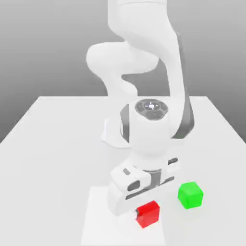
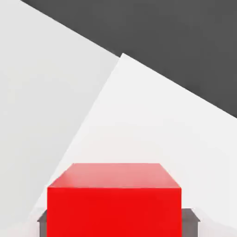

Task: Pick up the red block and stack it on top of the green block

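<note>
Exterior view: one white arm (image 1: 150, 129), dark trim at its joints, reaches from its base (image 1: 115, 132) at the far part of the pale table (image 1: 48, 158) toward the near part. The hand (image 1: 139, 190) points down, its long body set at a slant to the table's edges.

Gripper (image 2: 116, 224): closed in on the red block (image 2: 114, 213). In the hand view the dark fingers (image 2: 190, 224) lie against two opposite sides of the block, one on each, with no gap seen between finger and block. State recorded as holding the red block.

Red block, position: directly beneath the hand, at the near part of the table, over or at the right-hand part of a brighter white patch (image 1: 98, 223), as the exterior view's left and right go. Whether its underside touches the surface or is raised a little above it cannot be told. Its top face looks level in the hand view.

Green block (image 1: 190, 195): on the table, near the hand but apart from it, to the exterior view's right of the red block and slightly farther back. Its top face is bare. The two blocks are apart; red is not on green, and the stack is not made.
</note>
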Robot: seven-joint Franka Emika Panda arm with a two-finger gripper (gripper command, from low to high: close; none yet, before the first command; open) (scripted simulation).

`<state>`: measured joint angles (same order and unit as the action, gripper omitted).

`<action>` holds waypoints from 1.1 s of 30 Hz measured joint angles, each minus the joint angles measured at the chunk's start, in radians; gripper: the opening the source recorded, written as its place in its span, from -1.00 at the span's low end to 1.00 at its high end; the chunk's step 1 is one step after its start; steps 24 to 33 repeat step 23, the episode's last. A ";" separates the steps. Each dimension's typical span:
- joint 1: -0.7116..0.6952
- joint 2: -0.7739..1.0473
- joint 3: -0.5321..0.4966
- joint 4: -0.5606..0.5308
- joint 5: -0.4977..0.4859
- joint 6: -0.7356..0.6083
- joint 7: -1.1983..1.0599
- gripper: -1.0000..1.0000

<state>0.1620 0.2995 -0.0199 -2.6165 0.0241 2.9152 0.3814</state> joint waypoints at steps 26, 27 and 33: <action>0.259 -0.177 0.100 -0.109 -0.059 -0.069 -0.236 1.00; 0.259 -0.177 0.100 -0.109 -0.059 -0.069 -0.236 1.00; 0.259 -0.177 0.100 -0.109 -0.059 -0.069 -0.236 1.00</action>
